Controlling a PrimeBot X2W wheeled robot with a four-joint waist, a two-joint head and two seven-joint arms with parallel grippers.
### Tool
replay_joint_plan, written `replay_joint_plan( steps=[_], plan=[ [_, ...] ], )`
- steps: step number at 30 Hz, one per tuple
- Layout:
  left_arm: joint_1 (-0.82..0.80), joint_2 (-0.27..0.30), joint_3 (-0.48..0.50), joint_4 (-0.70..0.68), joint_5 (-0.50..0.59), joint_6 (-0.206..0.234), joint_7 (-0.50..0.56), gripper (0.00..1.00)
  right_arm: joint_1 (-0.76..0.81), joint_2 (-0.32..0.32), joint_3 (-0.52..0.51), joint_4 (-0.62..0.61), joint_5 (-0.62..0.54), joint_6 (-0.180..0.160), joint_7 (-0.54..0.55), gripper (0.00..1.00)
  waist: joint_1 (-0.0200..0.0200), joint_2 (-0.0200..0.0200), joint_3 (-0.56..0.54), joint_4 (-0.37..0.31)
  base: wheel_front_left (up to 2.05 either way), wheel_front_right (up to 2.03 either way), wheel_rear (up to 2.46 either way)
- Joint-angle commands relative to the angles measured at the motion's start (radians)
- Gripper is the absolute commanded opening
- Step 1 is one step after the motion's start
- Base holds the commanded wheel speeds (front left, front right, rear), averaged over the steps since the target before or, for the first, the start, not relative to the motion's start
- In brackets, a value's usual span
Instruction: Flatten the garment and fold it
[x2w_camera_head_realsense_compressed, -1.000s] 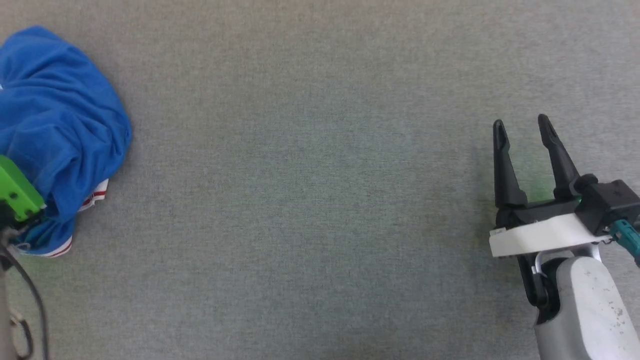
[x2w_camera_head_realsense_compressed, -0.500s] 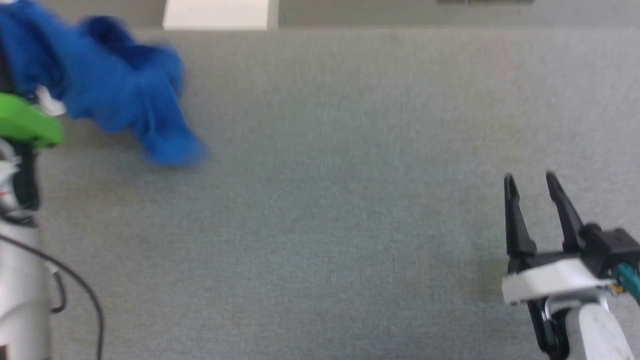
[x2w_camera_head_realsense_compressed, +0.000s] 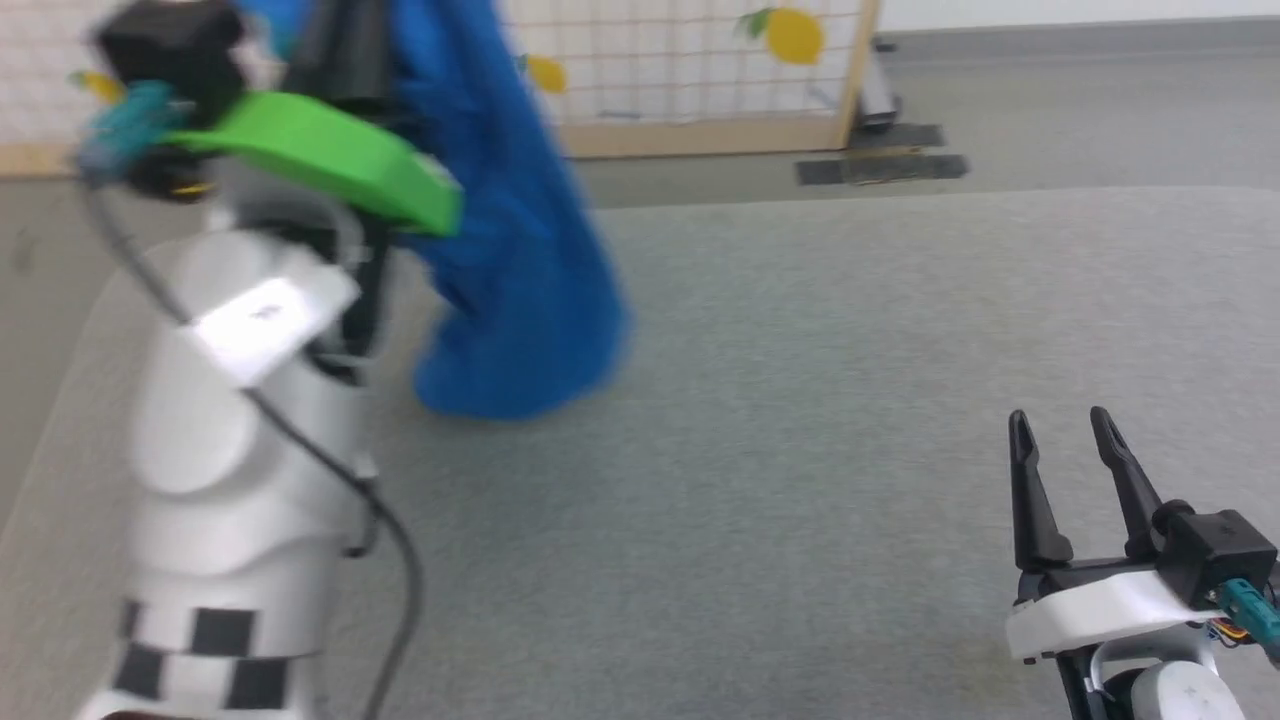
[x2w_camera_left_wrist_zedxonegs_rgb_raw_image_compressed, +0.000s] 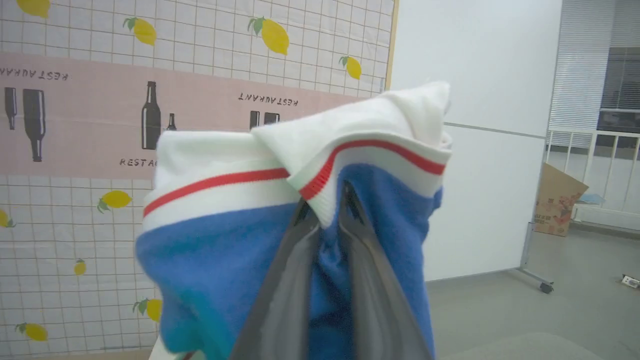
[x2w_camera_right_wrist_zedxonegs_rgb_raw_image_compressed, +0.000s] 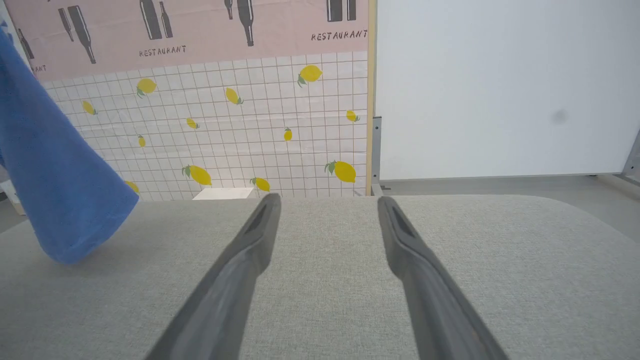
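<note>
The garment is bright blue and hangs in a long bunch from my raised left arm, over the far left of the grey table. Its lower end reaches down to the table top; whether it touches is unclear. In the left wrist view my left gripper is shut on a fold of the garment, just under its white band with red stripes. My right gripper stands open low over the table's near right with nothing between its fingers. The garment hangs far to its left.
A lemon-patterned screen with a wooden frame stands behind the table. The table's left edge runs beside my pale left forearm. A cardboard box sits on the floor far off. A white wall panel stands beyond the table's far right.
The head camera has tilted up. My left arm has lifted the garment off the table's left side, so it now hangs in the air. The right gripper stays open.
</note>
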Motion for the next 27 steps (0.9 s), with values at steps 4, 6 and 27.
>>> replay_joint_plan(
  steps=[4,6,27],
  plan=[
    [-0.035,-0.06,-0.054,0.043,-0.021,-0.012,-0.025,0.0,0.012,0.0,0.012,-0.004,-0.014,-0.002,-0.005,1.0,0.0001,0.0055,-0.027,-0.126,0.0,0.0,0.0],
    [-0.039,-0.079,-0.075,0.064,-0.043,-0.013,-0.036,0.0,0.011,0.0,0.015,-0.004,-0.014,-0.002,-0.004,1.0,0.0001,0.0055,-0.025,-0.152,0.0,0.0,0.0],
    [0.215,-0.106,-0.618,0.496,-0.345,-0.003,0.482,0.0,0.0,0.0,0.07,0.008,0.004,-0.002,-0.001,1.0,0.0001,0.0055,0.032,-0.258,0.0,0.0,0.0]
  ],
)
